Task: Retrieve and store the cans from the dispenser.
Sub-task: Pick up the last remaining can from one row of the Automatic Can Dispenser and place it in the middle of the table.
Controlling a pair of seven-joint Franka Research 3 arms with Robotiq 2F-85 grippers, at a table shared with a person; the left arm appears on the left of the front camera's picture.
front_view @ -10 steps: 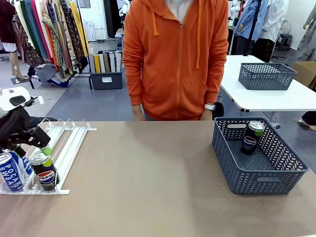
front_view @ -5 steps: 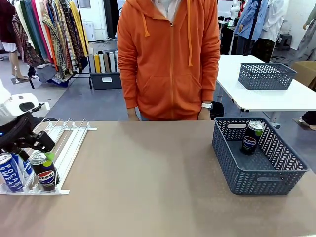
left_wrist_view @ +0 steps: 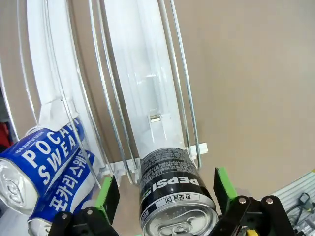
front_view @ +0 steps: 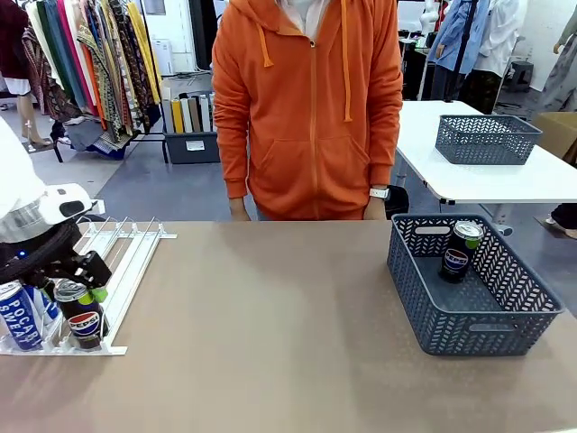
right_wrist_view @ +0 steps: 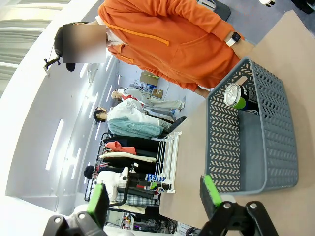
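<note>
**Robot's left arm straddles Pepsi can at dispenser's near end**

The left end effector hangs over the near end of the dispenser, at the left of the surface. Its jaws are released and spread wide on either side of an upright Pepsi can.

In the left wrist view the green pads flank the Pepsi can. One pad stands clear of the can. The other lies right at its side, and whether that one touches cannot be told. The can sits at the low near end of a lane of the dispenser, between thin wire rails. Two blue-and-white Pocari Sweat cans stand just to its left, also at the rack's near end.

Well apart, at the right of the surface, a grey mesh basket holds one dark can with a silver top, upright near its far wall.

In the right wrist view the right end effector is released, its green pads wide apart. It looks across the surface at the basket and the dark can inside.

A person in an orange hoodie stands at the far edge of the surface, arms down at the sides. Behind, to the right, a second basket rests on a white table.
</note>
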